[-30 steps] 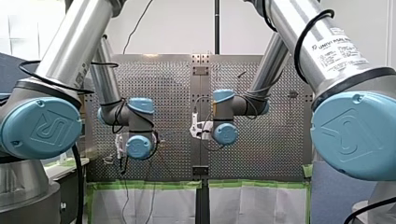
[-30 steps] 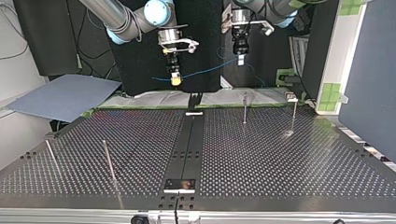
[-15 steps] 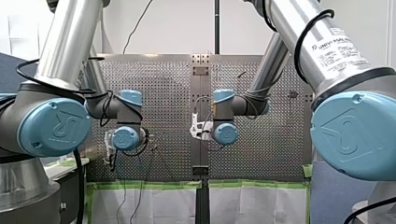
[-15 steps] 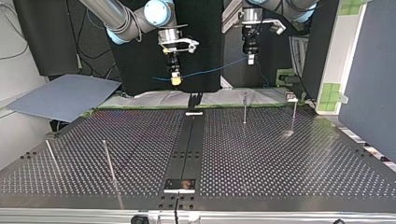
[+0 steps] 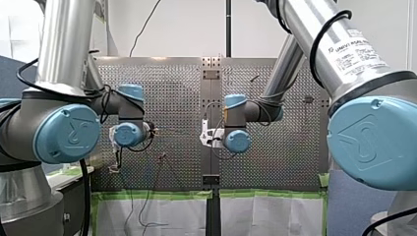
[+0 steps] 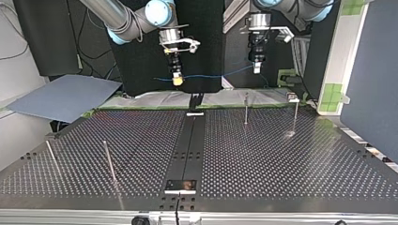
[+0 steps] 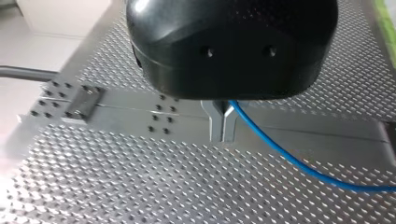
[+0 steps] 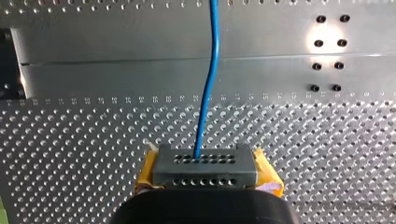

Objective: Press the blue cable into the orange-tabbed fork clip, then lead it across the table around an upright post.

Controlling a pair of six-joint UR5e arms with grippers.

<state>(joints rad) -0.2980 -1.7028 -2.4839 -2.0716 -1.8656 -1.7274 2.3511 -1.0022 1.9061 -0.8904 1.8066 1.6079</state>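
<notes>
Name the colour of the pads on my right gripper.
Yellow; the pads on my right gripper, shut on the blue cable, show best in the right wrist view.

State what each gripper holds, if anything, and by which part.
Both hold the blue cable, stretched between them: my right gripper near one end, leaving a short tail; my left gripper further along.

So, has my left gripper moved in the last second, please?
Yes. In the top view my left gripper has shifted toward the view's right, from roughly in line with the upright post to right of it, holding the blue cable.
</notes>
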